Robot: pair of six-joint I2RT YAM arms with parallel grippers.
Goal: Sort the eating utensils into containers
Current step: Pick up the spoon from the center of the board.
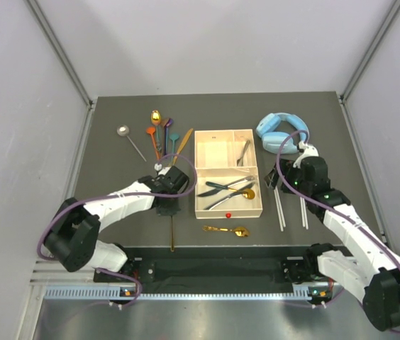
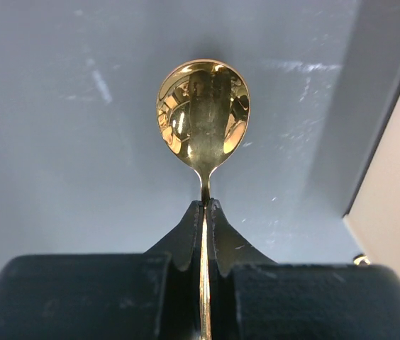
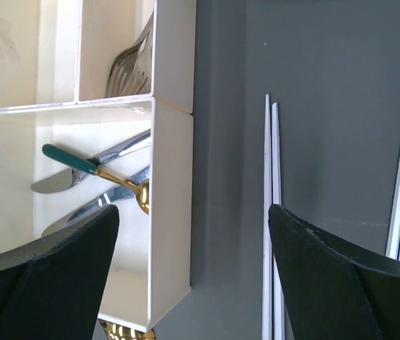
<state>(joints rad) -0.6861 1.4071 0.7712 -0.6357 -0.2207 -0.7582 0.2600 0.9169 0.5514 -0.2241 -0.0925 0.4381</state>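
Left gripper (image 2: 204, 207): jaws clamped tight on the handle of a gold spoon (image 2: 203, 113), with the bowl sticking out ahead. It sits just left of the tray. Can't tell if the spoon is clear of the table.

Right gripper (image 3: 193, 210): wide open and holding nothing. It hovers well above the gap between the tray's right wall and the nearer chopsticks (image 3: 271, 212).

Tray (image 1: 197, 177): cream. The large front section holds knives and a teal-handled gold spoon. The back-right small section holds two forks.

Headphones (image 1: 281, 131): back-right of the tray, not part of the job.

Loose on the table:
- a fan of spoons (image 1: 161, 127) plus a wooden knife (image 1: 184, 138), back-left of the tray
- a second chopstick pair (image 1: 303, 211), further right
- a second gold spoon (image 1: 228, 230), just in front of the tray

Step, as I read it: the left arm is mid-transfer with a spoon, and sorting is roughly half done.

Next move for the left arm: lift over the tray's left wall, place the spoon in the large section, then open. The handle trails behind the jaws, so it needs clearance.

Next move for the right arm: centre on the nearer pair and go down to the table. The chopsticks are thin and flat and the tray wall is close.
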